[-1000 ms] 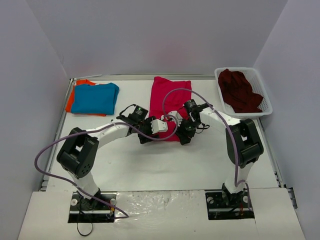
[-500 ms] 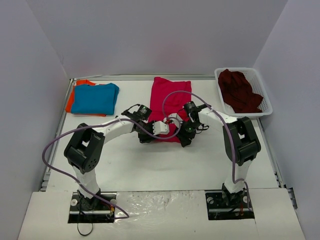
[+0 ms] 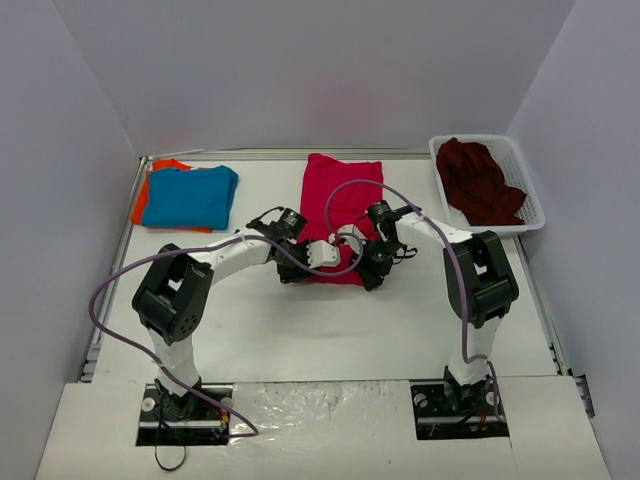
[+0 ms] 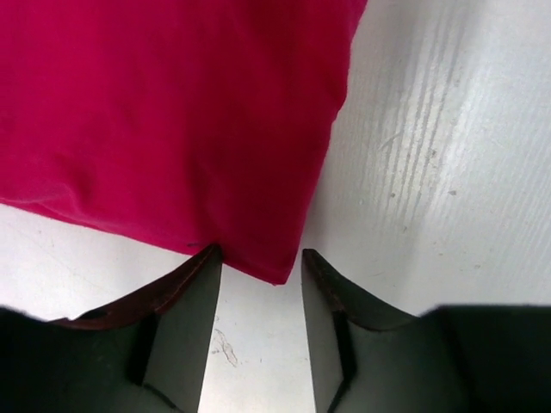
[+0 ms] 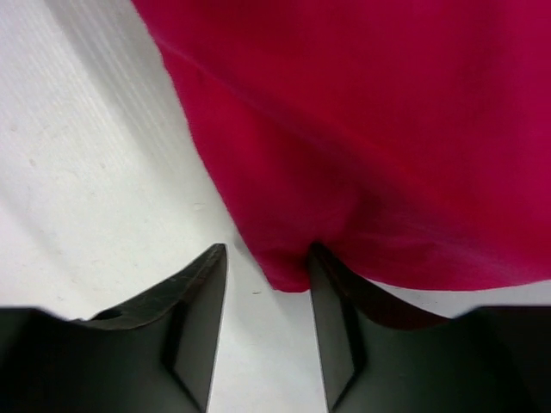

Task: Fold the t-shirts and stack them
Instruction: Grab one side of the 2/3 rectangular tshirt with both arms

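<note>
White table (image 3: 300,320) carries everything. Laid flat at its middle, toward the far side, is the crimson-pink t-shirt (image 3: 340,190). At the far left a folded blue t-shirt (image 3: 192,195) lies on top of an orange t-shirt (image 3: 141,207), which shows only along the left edge. At the far right, a white mesh basket (image 3: 528,190) holds the crumpled dark maroon t-shirt (image 3: 480,180). Both arms reach to the pink shirt's near hem. The left gripper (image 4: 258,327) sits at one near corner with its jaws parted moderately. The corner's tip lies in the gap, unclamped. The right gripper (image 5: 267,327) straddles the other near corner the same way, also parted and pinching nothing.
</note>
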Robot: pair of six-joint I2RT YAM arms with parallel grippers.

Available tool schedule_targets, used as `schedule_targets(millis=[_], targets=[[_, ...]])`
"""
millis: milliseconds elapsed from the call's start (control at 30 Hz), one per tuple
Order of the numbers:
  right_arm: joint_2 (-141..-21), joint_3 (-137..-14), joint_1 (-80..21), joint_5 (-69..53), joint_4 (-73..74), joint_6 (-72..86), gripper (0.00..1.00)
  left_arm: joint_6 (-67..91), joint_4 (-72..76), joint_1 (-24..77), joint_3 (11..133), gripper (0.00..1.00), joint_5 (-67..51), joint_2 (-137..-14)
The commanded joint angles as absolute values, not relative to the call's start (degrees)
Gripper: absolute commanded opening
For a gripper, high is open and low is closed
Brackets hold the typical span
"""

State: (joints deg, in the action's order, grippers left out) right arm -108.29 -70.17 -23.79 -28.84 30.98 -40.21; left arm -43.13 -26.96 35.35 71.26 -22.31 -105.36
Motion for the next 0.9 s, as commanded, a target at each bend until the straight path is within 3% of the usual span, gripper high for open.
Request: schedule_targets(millis=[0,133,167,233,367,867], targets=[[-112.94,-69.52,-26.45,-30.41,31.99,-41.66,0.37,-44.03,-30.41,39.72,70.67,0.39,-16.89,-108.90],[-114.61,-70.14,-26.72,-30.06,32.17,-40.61,0.13,-42.98,-29.53,40.51,70.40,0.19,-14.42,-109.95],[-114.70,-70.14,-26.81,-29.88,32.08,-40.52,0.11,-42.80,-29.18,40.52,70.31,0.10,-14.07,-110.21],[-114.96,-70.22,-26.89,-29.53,32.17,-40.17,0.05,-42.28,-28.65,40.61,70.14,0.03,-13.36,-110.13],[-114.79,-70.31,-26.98,-29.18,32.08,-39.99,0.00,-41.92,-28.56,40.61,70.22,0.02,-13.18,-110.13],[-111.27,-71.63,-25.14,-27.60,37.96,-41.48,0.00,-39.55,-31.55,37.80,70.75,0.02,-15.90,-102.58]])
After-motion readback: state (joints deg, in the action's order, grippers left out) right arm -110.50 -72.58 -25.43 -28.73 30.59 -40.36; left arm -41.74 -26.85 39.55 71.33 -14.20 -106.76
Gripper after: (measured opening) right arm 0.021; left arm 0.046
